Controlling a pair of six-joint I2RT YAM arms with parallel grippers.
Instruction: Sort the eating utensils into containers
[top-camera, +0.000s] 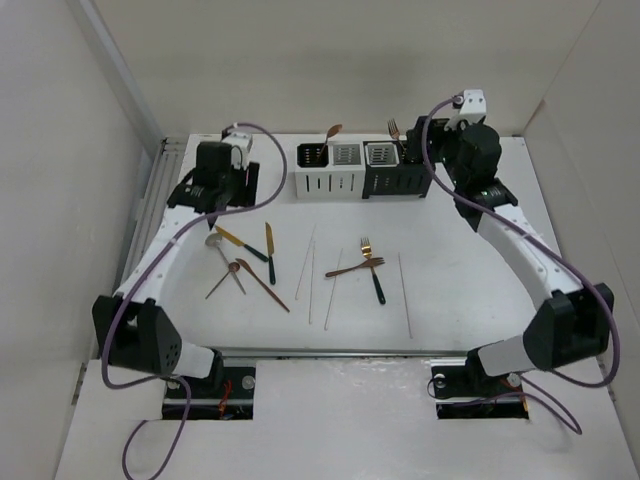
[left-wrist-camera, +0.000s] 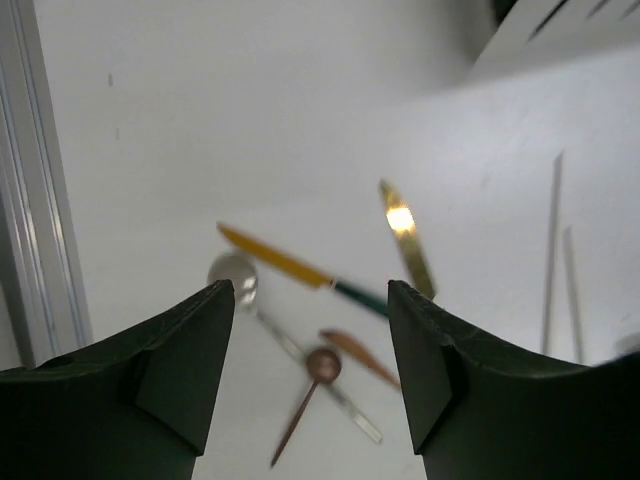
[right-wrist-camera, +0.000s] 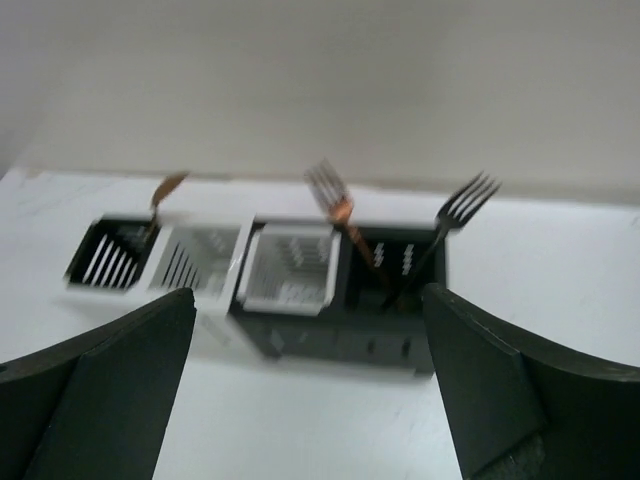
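The white container pair (top-camera: 328, 172) and the black container pair (top-camera: 396, 170) stand in a row at the back. A copper spoon (top-camera: 331, 131) stands in the leftmost compartment, and two forks (right-wrist-camera: 335, 200) stand in the rightmost black one. On the table lie a silver spoon (left-wrist-camera: 233, 272), a green-handled gold knife (left-wrist-camera: 275, 255), a second gold knife (left-wrist-camera: 405, 235), a copper spoon (left-wrist-camera: 322, 365), a copper knife (left-wrist-camera: 355, 352), white chopsticks (top-camera: 305, 262), a gold fork (top-camera: 372, 270) and a copper fork (top-camera: 355, 267). My left gripper (left-wrist-camera: 310, 340) is open and empty above the left group. My right gripper (right-wrist-camera: 310, 350) is open and empty, facing the containers.
A metal rail (top-camera: 160, 185) runs along the table's left edge. White walls enclose the table at the back and sides. One more chopstick (top-camera: 405, 293) lies alone at the right. Purple cables (top-camera: 255, 165) loop over both arms.
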